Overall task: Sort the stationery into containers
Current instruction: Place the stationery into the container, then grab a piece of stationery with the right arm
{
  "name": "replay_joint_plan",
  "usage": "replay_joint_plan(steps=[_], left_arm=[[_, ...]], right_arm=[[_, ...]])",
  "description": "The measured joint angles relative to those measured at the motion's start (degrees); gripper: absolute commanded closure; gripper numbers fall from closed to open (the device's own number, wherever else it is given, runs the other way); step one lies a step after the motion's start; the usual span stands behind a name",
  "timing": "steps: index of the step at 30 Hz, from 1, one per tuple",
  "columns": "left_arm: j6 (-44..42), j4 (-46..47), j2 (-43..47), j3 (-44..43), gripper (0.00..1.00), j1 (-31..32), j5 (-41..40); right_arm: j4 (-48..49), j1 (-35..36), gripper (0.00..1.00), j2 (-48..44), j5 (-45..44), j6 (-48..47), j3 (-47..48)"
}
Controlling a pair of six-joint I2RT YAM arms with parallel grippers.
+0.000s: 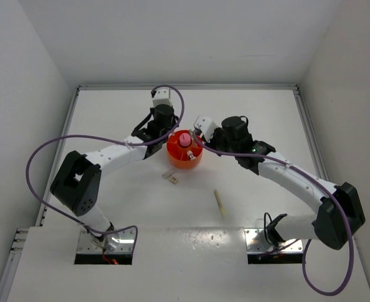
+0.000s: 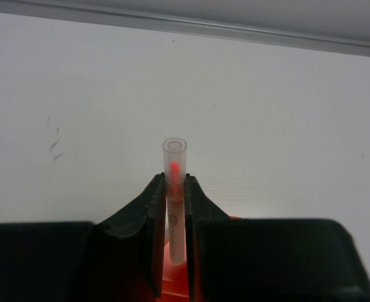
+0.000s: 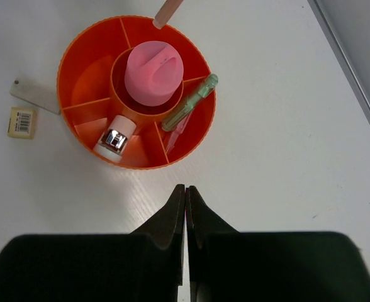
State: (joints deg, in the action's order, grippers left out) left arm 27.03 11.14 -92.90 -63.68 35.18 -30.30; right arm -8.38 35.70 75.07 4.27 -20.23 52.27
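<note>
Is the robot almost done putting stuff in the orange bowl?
About halfway. Done: the pink cylinder sits in the middle well of the orange organiser, the mint green stick and white mini stapler in side compartments. In hand: the left gripper pinches the thin pen. Left: the pale yellow stick and two beige blocks lie on the table. The right gripper is shut, empty.

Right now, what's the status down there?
Left end effector shut on pen, by the organiser. Right end effector shut, empty. Cylinder, stapler, green stick in organiser; yellow stick, two blocks on table. No obstacle seen.
</note>
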Motion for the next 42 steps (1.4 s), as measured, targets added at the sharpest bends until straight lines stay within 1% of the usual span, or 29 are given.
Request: replay_joint_plan(steps=[8,11,13,14,16,17,18,20,23,24,25,26,27,28,29,30,31,32,33,34,35,36,37,38,39,40,41,42], left_arm=[[0.52,1.07,-3.89,-0.26,1.00,0.00,0.79],[0.92,1.25,-4.39,-0.26,0.97,0.00,1.20],[1.36,1.46,-4.50,-0.22,0.92,0.00,1.66],[1.53,1.46,-4.50,-0.22,0.85,0.00,1.97],[1.75,1.86,-4.50,-0.15,0.79,0.00,2.49],[1.75,2.03,-4.50,-0.07,0.69,0.00,2.73],[1.70,2.34,-4.50,0.15,0.66,0.00,3.02],[2.03,2.43,-4.50,0.55,0.66,0.00,3.67],[2.16,2.62,-4.39,1.22,0.61,0.00,3.98],[2.21,2.62,-4.39,1.36,0.61,0.00,4.04],[2.21,2.67,-4.37,1.46,0.61,0.00,4.11],[2.23,2.69,-4.28,1.64,0.61,0.00,4.13],[2.23,2.62,-4.15,1.81,0.61,0.00,4.15],[2.23,2.64,-3.93,1.97,0.59,0.00,4.20],[2.23,2.45,-3.54,2.12,0.57,0.00,4.17],[2.23,2.10,-2.91,2.19,0.57,0.00,4.11],[2.34,1.86,-2.03,2.34,0.57,0.00,4.11],[2.38,1.36,-0.55,2.60,0.58,0.00,4.09],[2.40,0.66,1.36,2.93,0.65,0.00,4.04],[2.89,-0.13,3.72,3.10,0.80,0.00,4.02],[3.48,-1.14,6.21,3.10,1.00,0.00,3.93],[4.09,-2.10,8.79,3.13,1.00,0.00,3.85],[4.52,-3.39,11.85,3.30,1.00,0.00,3.80],[5.22,-4.09,14.47,3.69,1.00,0.00,3.89],[5.62,-4.70,18.40,4.68,0.92,0.00,3.96],[6.08,-5.29,21.46,5.84,0.78,0.00,4.11],[6.78,-6.29,24.85,7.39,0.63,0.00,4.20],[7.28,-7.19,27.80,8.94,0.43,0.00,4.20]], right_arm=[[0.63,-0.37,1.00,0.00,-0.35,0.00,-0.09],[0.63,-0.55,1.00,0.00,-0.48,0.00,-0.09],[0.63,-0.79,1.00,0.00,-0.52,0.00,-0.09],[0.63,-0.85,1.00,0.00,-0.63,0.00,-0.09],[0.63,-1.14,1.00,0.00,-0.70,0.00,-0.09],[0.63,-1.29,1.00,0.00,-0.70,0.00,-0.09],[0.63,-1.44,1.00,0.00,-0.70,0.00,-0.09],[0.63,-1.46,1.00,0.00,-0.70,0.00,-0.09],[0.66,-1.57,1.00,0.00,-0.72,0.00,-0.09],[0.63,-1.73,1.00,0.00,-0.70,0.00,-0.09],[0.63,-1.81,0.98,0.00,-0.70,0.00,-0.09],[0.63,-1.88,0.96,0.00,-0.68,0.00,-0.09],[0.63,-1.95,0.92,0.00,-0.68,0.00,-0.09],[0.59,-2.08,0.63,0.00,-0.66,0.04,-0.09],[0.50,-2.27,0.47,0.00,-0.48,0.42,-0.09],[0.22,-2.56,0.37,0.00,-0.11,0.28,-0.07],[-0.59,-2.73,0.34,0.00,0.44,0.07,0.02],[-2.05,-2.95,0.34,0.04,0.87,-0.15,0.28],[-3.91,-3.17,0.43,0.20,1.66,-0.42,0.70],[-5.64,-3.41,0.80,0.44,2.36,-0.68,1.07],[-7.82,-3.52,0.89,0.85,3.10,-0.90,1.60],[-9.51,-3.67,0.91,1.36,3.85,-0.70,1.92],[-11.69,-3.72,0.91,2.10,4.74,-0.46,2.29],[-13.68,-3.78,0.87,2.91,5.46,-0.37,2.43],[-15.96,-3.80,0.82,4.00,6.45,-0.33,2.54],[-18.05,-3.82,0.78,5.22,7.50,-0.28,2.64],[-20.52,-3.82,0.72,6.80,8.61,-0.20,2.73],[-23.23,-3.82,0.70,8.85,9.92,-0.09,3.13]])
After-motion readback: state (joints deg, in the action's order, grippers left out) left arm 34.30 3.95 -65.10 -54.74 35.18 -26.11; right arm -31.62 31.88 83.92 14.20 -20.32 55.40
